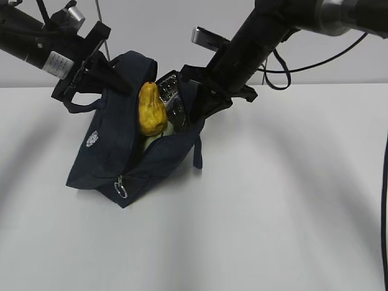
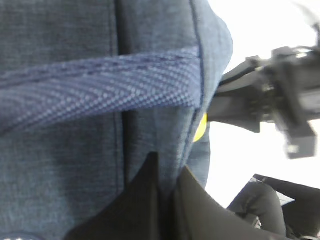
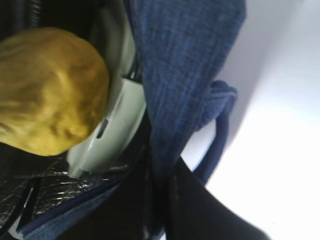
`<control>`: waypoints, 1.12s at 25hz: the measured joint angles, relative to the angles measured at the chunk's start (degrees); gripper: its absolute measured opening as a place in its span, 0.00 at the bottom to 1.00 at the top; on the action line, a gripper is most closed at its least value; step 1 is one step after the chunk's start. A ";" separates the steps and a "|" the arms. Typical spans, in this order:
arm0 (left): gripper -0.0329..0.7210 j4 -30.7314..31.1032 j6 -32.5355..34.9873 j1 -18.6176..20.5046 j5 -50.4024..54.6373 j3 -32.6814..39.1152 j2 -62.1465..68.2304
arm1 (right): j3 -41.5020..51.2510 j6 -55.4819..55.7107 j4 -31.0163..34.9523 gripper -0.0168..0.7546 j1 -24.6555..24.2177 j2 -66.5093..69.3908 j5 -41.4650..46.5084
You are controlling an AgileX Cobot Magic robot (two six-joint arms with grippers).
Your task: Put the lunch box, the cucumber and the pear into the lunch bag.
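Standing slumped on the white surface (image 1: 273, 212): 1 lunch bag (image 1: 115, 151), mouth spread wide, silver lining showing. Holding that mouth: 2 claws, left claw (image 2: 167, 200) clamped together on the left rim by a handle, right claw (image 3: 160, 200) pinched on the right rim fabric. Resting inside against the lining: 1 lunch box (image 3: 112, 125), only its pale green lid visible. Poking up out of the opening, leaning on that lid: 1 pear (image 1: 151, 110), in but not sunk down. Showing nowhere: 0 cucumbers in sight, perhaps buried below, cannot tell. Judging roughly 2 of 3 items packed.
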 joint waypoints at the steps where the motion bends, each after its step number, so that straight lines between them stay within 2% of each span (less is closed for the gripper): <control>1: 0.04 -0.16 -0.17 -0.36 0.21 0.00 0.00 | 0.00 0.53 -0.88 0.02 0.00 -0.89 0.23; 4: 0.04 -0.98 -0.44 -2.61 0.23 0.00 -0.07 | 0.00 1.79 -4.21 0.01 0.12 -4.49 1.44; 8: 0.04 -1.20 -0.72 -7.77 -1.54 0.00 -0.39 | 0.00 3.59 -9.42 0.01 0.12 -9.05 2.15; 13: 0.04 -0.80 -0.72 -13.16 -7.37 0.00 -0.44 | 0.00 4.19 -14.35 0.01 -0.08 -11.61 2.56; 19: 0.04 -0.68 -0.78 -14.10 -11.15 0.00 -0.44 | 0.12 4.40 -17.84 0.01 -0.08 -11.49 2.70; 28: 0.04 2.96 -0.98 -13.89 -11.79 0.00 -0.39 | 3.81 4.40 -18.18 0.02 -0.08 -10.93 1.12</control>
